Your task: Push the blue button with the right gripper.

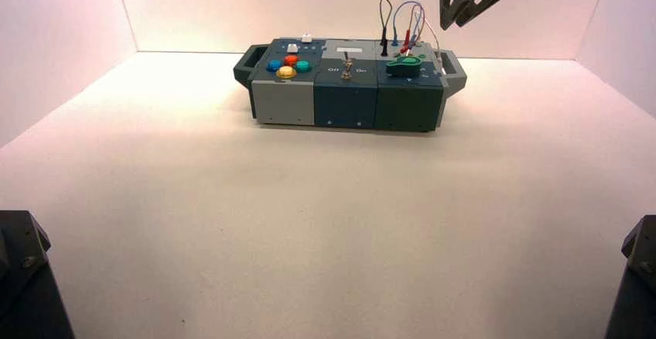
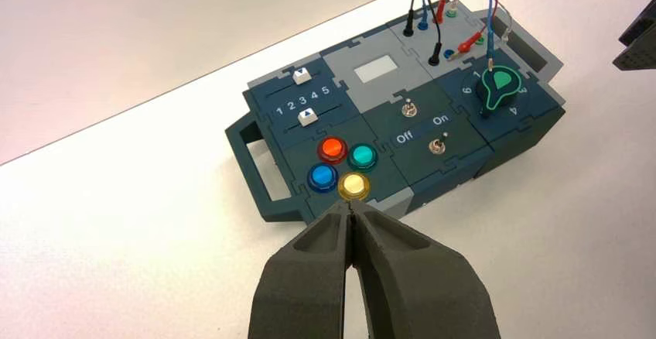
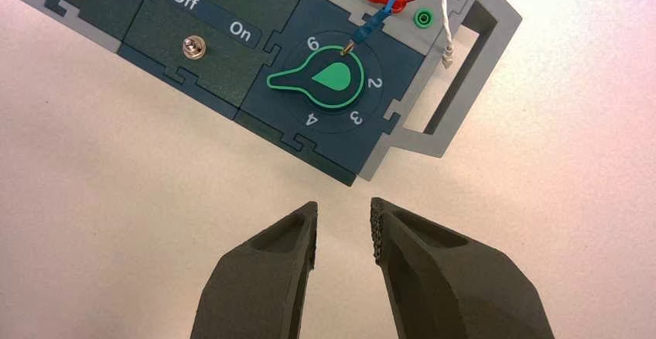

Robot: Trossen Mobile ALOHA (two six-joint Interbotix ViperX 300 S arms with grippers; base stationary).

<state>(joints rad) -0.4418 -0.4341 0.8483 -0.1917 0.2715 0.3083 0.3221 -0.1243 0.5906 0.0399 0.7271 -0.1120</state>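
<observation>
Our open dark-grey plastic right tool (image 3: 345, 202), at the box's two o'clock, could snag wires crossing to the small domed blue plastic button (image 1: 275, 66), nine o'clock in its cluster; our closed black left tool (image 2: 350, 203), towards six, might obstruct us.

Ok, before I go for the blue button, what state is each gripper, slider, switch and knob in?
Right gripper: open, beyond the box's right end
Left gripper: shut
Upper white slider: about 4
Lower white slider: about 3
Two metal switches: cannot tell
Green knob: narrow end between 4 and 6
</observation>
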